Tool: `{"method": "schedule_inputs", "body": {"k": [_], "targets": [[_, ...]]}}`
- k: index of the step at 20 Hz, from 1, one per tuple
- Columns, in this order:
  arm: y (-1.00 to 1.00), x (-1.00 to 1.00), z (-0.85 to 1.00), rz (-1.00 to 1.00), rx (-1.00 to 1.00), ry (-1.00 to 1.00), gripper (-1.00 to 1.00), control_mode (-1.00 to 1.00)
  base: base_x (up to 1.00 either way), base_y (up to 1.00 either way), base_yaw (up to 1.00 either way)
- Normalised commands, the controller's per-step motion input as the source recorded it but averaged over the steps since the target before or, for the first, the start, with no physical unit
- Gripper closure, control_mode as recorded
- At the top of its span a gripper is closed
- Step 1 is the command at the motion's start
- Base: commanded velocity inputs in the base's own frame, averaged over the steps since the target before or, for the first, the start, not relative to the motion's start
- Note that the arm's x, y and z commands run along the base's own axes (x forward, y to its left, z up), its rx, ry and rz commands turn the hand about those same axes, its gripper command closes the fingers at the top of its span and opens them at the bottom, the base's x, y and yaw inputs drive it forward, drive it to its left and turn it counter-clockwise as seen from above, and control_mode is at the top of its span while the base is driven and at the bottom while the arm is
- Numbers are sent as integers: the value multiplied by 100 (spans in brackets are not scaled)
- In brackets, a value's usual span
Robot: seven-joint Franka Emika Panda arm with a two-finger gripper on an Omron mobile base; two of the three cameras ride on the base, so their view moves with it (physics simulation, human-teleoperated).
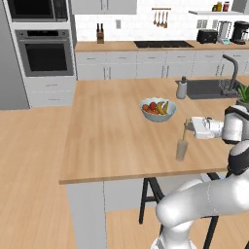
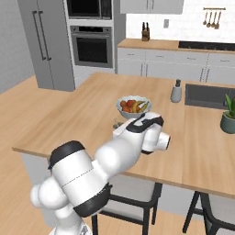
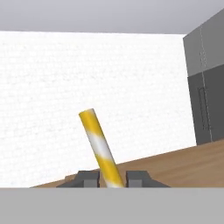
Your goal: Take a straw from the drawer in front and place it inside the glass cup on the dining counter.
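The glass cup (image 1: pixel 181 150) stands upright on the wood-plank dining counter (image 1: pixel 107 146), near its front edge. My gripper (image 1: pixel 187 127) hovers just above the cup, pointing left, shut on the straw (image 1: pixel 184 130). The straw hangs almost upright, tilted slightly, and its lower end reaches the cup's rim; whether it is inside I cannot tell. In the hand view the straw (image 3: pixel 100 146) is striped yellow and white, leans to the upper left and is pinched between the two fingertips of the gripper (image 3: pixel 112 177). The drawer is out of view.
A fruit bowl (image 1: pixel 158 109) sits behind the cup. Farther back stand a dispenser bottle (image 1: pixel 181 88), a sink (image 1: pixel 209 88) with its tap, and a potted plant (image 1: pixel 241 95). Dark stool legs (image 1: pixel 151 194) stand under the counter edge.
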Motion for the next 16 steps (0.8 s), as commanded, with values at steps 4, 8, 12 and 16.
{"method": "schedule_inputs", "body": {"k": [4, 8, 12, 16], "targets": [[33, 0, 13, -2, 0, 0, 100, -100, 0, 0, 0], [3, 0, 18, -9, 0, 0, 100, -100, 0, 0, 0], [0, 0, 7, -13, 0, 1, 100, -100, 0, 0, 0], [-2, -8, 6, -12, 0, 0, 100, -100, 0, 0, 0]]}}
